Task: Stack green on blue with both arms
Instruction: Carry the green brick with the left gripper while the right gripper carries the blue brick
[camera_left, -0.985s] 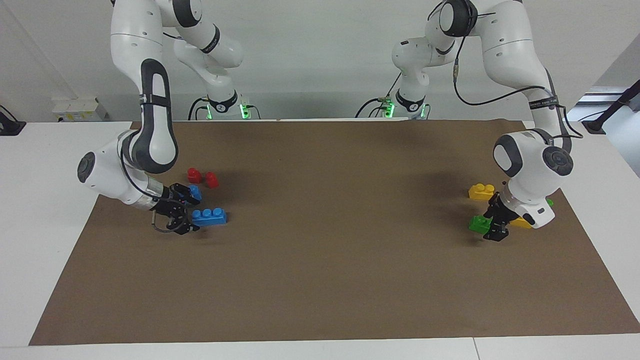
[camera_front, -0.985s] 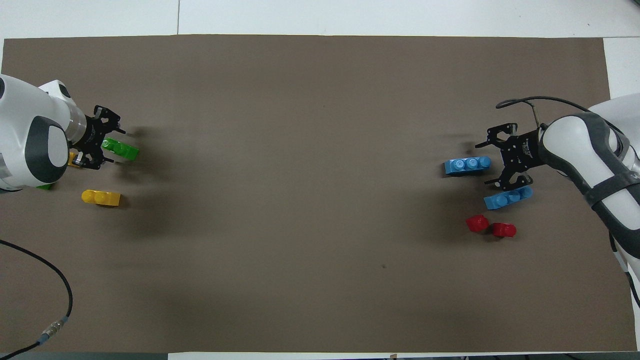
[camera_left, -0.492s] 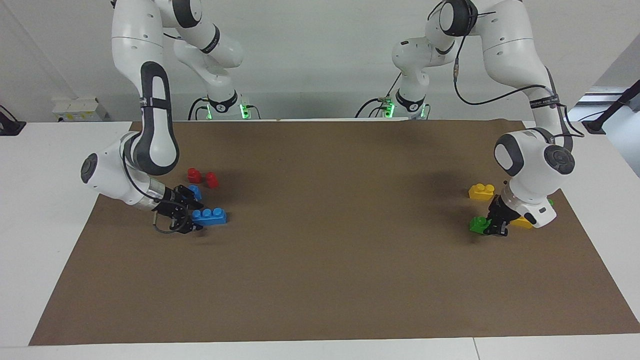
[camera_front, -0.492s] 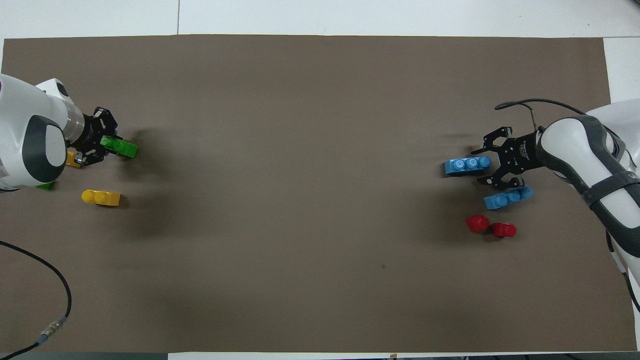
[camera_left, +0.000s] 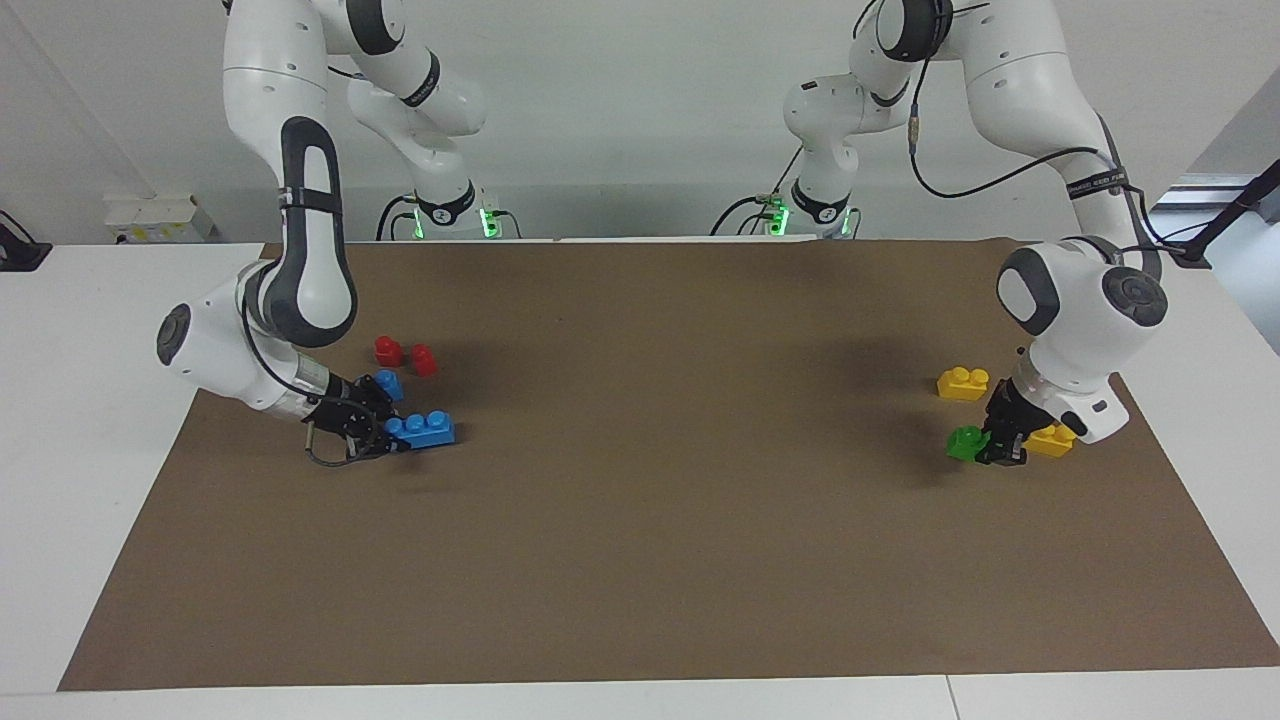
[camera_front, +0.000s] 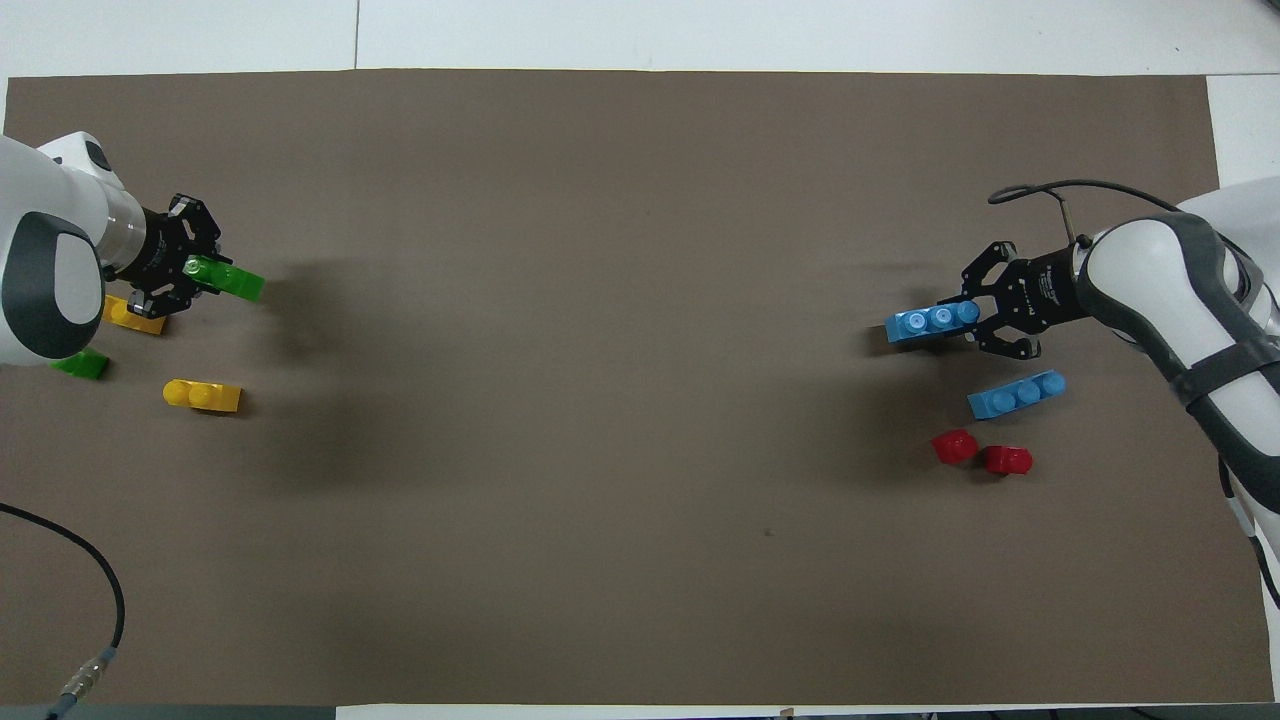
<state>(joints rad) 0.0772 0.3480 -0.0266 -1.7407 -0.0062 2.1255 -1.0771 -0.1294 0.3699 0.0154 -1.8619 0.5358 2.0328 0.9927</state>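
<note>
Two grips set: left gripper (camera_left: 990, 447) clamped on green (camera_left: 966, 441) at the left arm's end, just off the mat (camera_left: 640, 560); right gripper (camera_left: 385, 432) clamped on blue (camera_left: 428, 429) at the right arm's end. Lift level, meet over mid-mat, align studs, press green squarely down.
</note>
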